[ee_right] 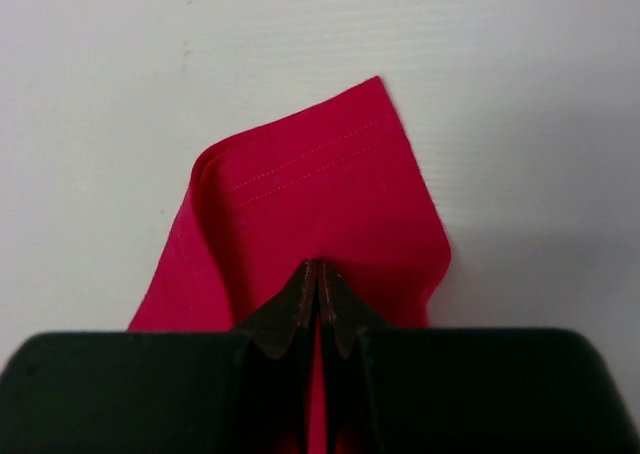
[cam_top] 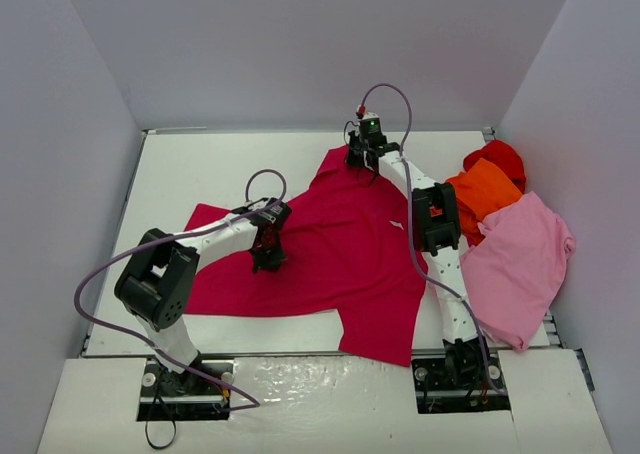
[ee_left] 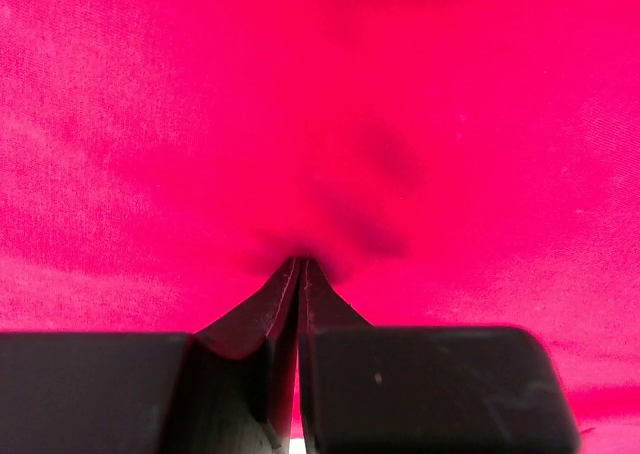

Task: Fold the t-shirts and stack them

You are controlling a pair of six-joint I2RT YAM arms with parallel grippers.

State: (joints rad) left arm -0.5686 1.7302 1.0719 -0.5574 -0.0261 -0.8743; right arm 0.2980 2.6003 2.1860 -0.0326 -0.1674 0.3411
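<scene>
A crimson t-shirt (cam_top: pixel 330 249) lies spread on the white table (cam_top: pixel 200 164). My left gripper (cam_top: pixel 268 262) is shut and pressed down on the shirt's left part; in the left wrist view its tips (ee_left: pixel 301 262) pinch the crimson cloth (ee_left: pixel 320 104). My right gripper (cam_top: pixel 358 164) is shut on the shirt's far corner; in the right wrist view its tips (ee_right: pixel 318 266) hold a hemmed corner of the cloth (ee_right: pixel 320 184). At the right lie an orange shirt (cam_top: pixel 487 194), a bright red one (cam_top: pixel 498 158) and a light pink one (cam_top: pixel 520 259).
White walls enclose the table on three sides. The pile of three shirts fills the right edge of the table, beside the right arm (cam_top: pixel 437 224). The shirt's near hem hangs at the table's front edge (cam_top: pixel 375 346).
</scene>
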